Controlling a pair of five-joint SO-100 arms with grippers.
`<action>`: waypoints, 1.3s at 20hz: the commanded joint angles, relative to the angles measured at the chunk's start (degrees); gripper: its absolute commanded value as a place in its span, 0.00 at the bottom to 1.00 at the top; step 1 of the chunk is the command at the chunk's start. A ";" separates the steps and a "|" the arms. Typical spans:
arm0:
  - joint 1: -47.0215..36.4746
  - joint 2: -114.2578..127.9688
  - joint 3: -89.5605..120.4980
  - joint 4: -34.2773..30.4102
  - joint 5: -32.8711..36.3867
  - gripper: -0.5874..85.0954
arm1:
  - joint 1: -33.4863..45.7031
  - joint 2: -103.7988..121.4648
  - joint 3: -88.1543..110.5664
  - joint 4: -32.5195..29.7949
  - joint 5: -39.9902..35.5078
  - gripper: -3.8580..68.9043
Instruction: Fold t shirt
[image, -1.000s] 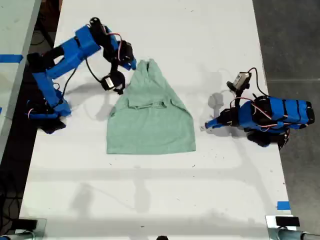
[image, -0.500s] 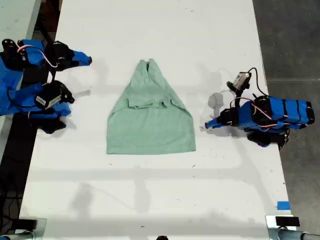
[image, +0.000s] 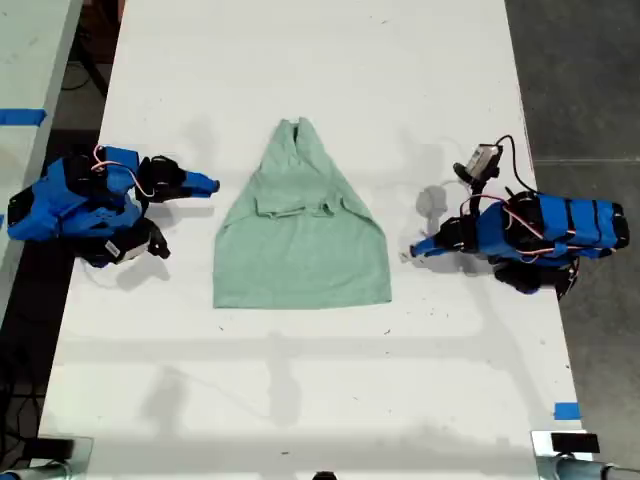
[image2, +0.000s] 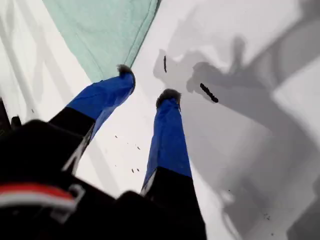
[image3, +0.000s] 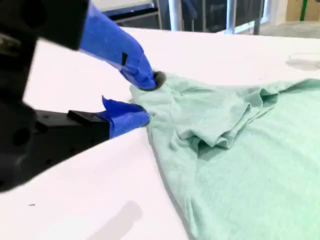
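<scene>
Found the white counter (image: 300, 400) carrying everything. Saw the shirt (image: 300, 250) lying flat midway between the counter's two long edges, nearer the edge at the exterior view's top than the one at its bottom.

Judged the fold as begun but far from finished. Both upper sides were turned in, which gave a taper to a narrow tip. Noted a small crosswise ridge of doubled cloth about halfway down, then a straight, square-cornered hem. The lower body was left at full width, with no crosswise fold yet, so several folds probably remained.

The cloth was pale mint, plain, soft and thin, with light wrinkles and a puckered bump at the tucked-in sleeve.

Saw both blue arms drawn back and crouched low at the counter's long edges, just off the cloth.

Found my first hand (image2: 147, 82) at the exterior view's right, released and empty, fingers spread over bare counter just beside the hem corner.

Found my second hand (image3: 147, 100) at the exterior view's left, likewise parted and gripping nothing, aimed at the tapered side near the ridge.

Spotted small dark specks (image2: 207, 92) beyond the first hand.
</scene>
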 joint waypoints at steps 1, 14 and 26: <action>2.55 1.41 1.76 -1.41 -1.41 0.04 | -0.18 0.26 3.08 0.18 -0.88 0.23; 31.46 1.67 3.96 -2.55 -7.47 0.14 | -0.18 0.26 3.08 0.18 -0.97 0.23; 25.14 1.67 4.57 -3.25 -7.47 0.14 | -0.18 0.26 3.08 0.18 -0.97 0.23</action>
